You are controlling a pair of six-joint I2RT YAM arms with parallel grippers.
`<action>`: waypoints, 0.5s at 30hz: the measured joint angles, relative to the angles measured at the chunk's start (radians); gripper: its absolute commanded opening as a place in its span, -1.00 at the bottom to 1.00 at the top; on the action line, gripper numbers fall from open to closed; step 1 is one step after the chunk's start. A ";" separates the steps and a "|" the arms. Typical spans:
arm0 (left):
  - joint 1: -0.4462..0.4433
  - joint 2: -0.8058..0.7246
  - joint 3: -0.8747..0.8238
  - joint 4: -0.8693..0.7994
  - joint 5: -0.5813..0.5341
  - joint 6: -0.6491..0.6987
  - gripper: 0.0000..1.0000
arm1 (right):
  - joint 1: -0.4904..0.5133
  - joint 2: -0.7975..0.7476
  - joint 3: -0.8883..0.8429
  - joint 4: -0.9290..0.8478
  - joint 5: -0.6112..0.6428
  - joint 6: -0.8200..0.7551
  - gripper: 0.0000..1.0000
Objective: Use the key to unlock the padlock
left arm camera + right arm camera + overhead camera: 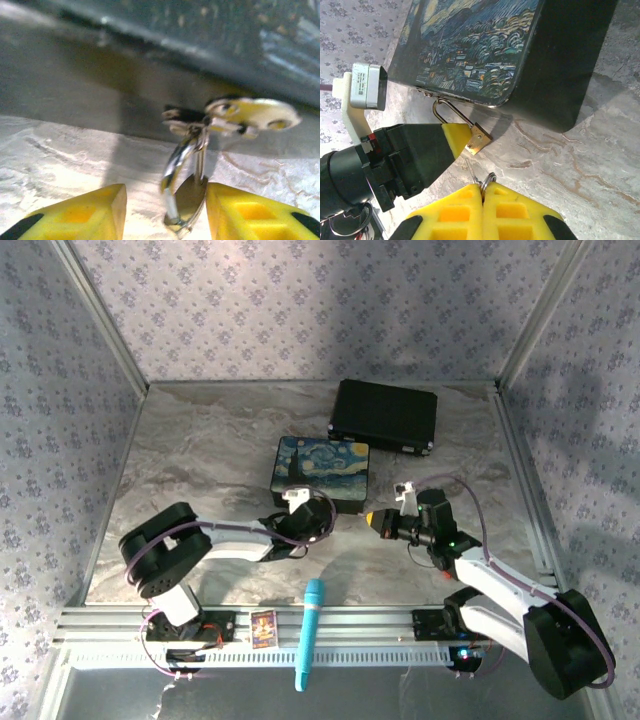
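1. Right wrist view first: the right gripper (482, 190) has its yellow fingers (512, 210) pressed together, pinching the key (471, 169) and its ring. The thin blade pokes up and away from the tips.
2. The padlock (479, 139) sits just beyond that blade. Its shackle (454, 114) is hooked at the lower edge of the Starry Night box (485, 55), and its brass body slants down toward the key.
3. Left gripper (165, 200): fingers spread, padlock between them, one pad (220, 205) against the body and a gap on the other side. I read that as bracketing, not clamped.
4. The right arm carries the key, so the blade has to line up with the padlock's long axis.
5. I cannot make out the keyhole, and the blur in the left wrist view smears body into shackle.
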State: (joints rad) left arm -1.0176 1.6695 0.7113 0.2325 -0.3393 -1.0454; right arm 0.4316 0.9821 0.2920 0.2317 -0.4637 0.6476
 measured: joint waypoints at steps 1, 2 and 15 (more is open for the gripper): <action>-0.001 0.005 0.002 0.009 -0.005 -0.005 -0.32 | 0.000 0.000 0.000 0.002 0.001 0.000 -1.00; -0.005 0.009 0.002 0.017 -0.006 -0.010 -0.44 | 0.000 0.000 0.000 0.004 0.005 0.000 -1.00; -0.019 0.075 0.041 0.040 -0.018 -0.031 -0.14 | 0.069 0.163 -0.072 0.184 0.001 0.096 -1.00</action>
State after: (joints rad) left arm -1.0363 1.7447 0.7525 0.2729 -0.3573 -1.0767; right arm 0.5007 1.1450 0.2203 0.4156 -0.4625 0.7433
